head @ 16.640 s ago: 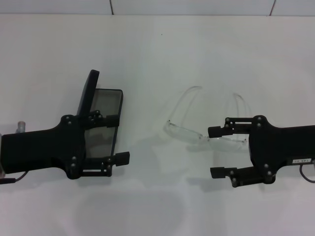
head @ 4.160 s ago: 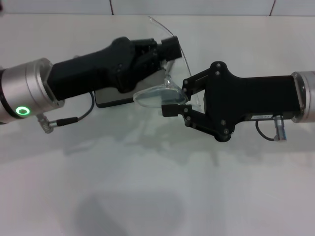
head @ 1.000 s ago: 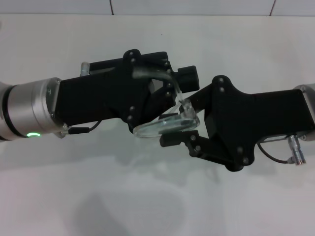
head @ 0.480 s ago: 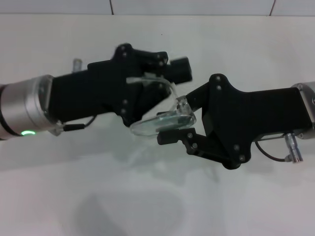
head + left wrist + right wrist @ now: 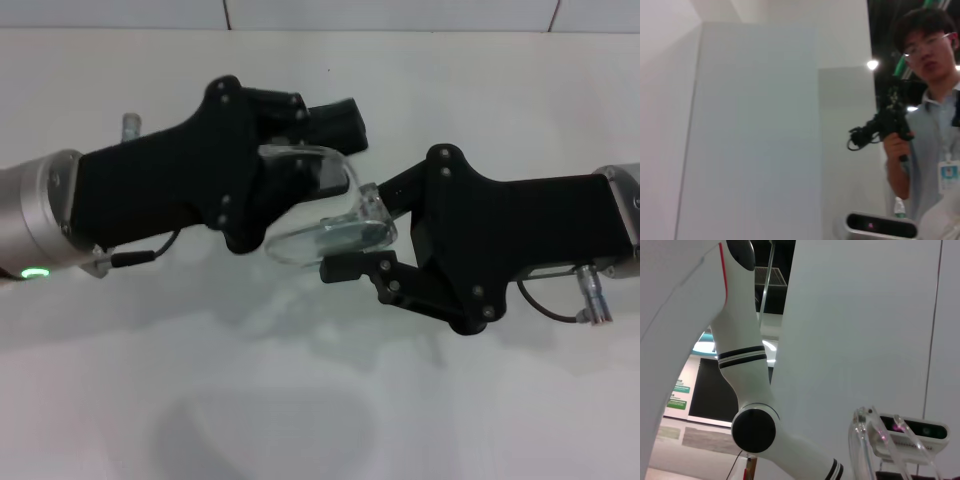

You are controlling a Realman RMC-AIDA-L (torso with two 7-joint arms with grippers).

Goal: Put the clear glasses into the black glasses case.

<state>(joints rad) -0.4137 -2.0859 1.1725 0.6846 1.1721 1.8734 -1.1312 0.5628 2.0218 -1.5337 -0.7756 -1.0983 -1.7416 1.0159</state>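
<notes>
Above the middle of the white worktop (image 5: 320,420), the clear glasses (image 5: 335,225) hang between both hands. The right hand (image 5: 350,240) clamps the lens end; the left hand (image 5: 315,150) seems closed on one temple, though its body blocks the view. No case or readable writing shows. The right wrist view shows the glasses' clear frame (image 5: 865,440).

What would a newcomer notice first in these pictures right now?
Both arms meet above the middle of the table, sharing the clear glasses. The left gripper is at one curved arm; the right gripper pinches the lens end. The case is not visible.
</notes>
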